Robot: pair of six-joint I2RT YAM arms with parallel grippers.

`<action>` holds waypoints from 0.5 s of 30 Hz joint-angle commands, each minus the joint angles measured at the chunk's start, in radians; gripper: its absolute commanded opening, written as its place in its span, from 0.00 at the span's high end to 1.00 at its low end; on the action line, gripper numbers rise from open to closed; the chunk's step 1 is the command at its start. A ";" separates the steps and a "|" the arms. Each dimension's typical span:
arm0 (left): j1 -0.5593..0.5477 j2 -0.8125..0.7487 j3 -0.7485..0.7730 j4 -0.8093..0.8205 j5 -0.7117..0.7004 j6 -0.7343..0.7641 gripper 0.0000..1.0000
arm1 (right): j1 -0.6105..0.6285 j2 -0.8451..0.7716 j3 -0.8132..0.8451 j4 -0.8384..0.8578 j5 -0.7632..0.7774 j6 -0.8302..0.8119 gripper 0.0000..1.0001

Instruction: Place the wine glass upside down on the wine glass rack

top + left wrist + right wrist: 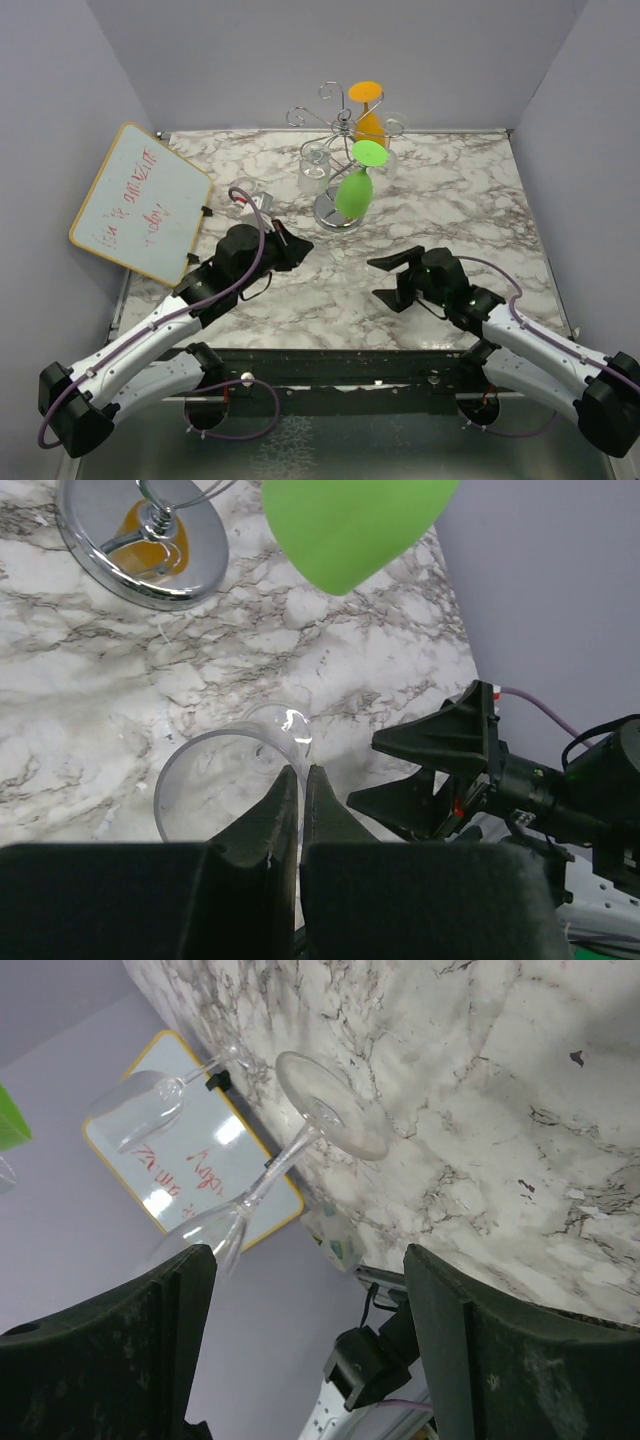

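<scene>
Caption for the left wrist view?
Left gripper pinches the clear wine glass by its rim; rack base and green glass beyond.

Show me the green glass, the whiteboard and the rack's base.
green glass (pixel 354 193), top external view, bowl.
whiteboard (pixel 140 200), top external view, white face.
rack's base (pixel 195 555), left wrist view, shiny plate.

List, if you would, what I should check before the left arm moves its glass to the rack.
1. Grip: left gripper shut on the rim of the clear wine glass: ok.
2. Glass inverted: not ok; it is upright, foot toward the table.
3. Foot lifted off the table: cannot tell.
4. Free hook on the wine glass rack: ok; empty curls show at its left in the top view.
5. Approach path: not ok; the green glass hangs on the rack's near side, so steer around it.
6. Other arm: right gripper open and apart from the glass: ok.
</scene>
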 commanded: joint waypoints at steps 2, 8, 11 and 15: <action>-0.091 -0.018 -0.083 0.241 -0.117 -0.082 1.00 | 0.003 0.045 -0.031 0.121 0.001 0.104 0.19; -0.217 0.021 -0.125 0.392 -0.254 -0.035 1.00 | 0.003 0.103 -0.011 0.160 0.014 0.150 0.24; -0.286 0.052 -0.112 0.420 -0.351 0.015 1.00 | 0.002 0.132 -0.002 0.189 0.003 0.148 0.32; -0.350 0.094 -0.087 0.436 -0.412 0.065 1.00 | 0.003 0.154 -0.014 0.205 0.001 0.187 0.33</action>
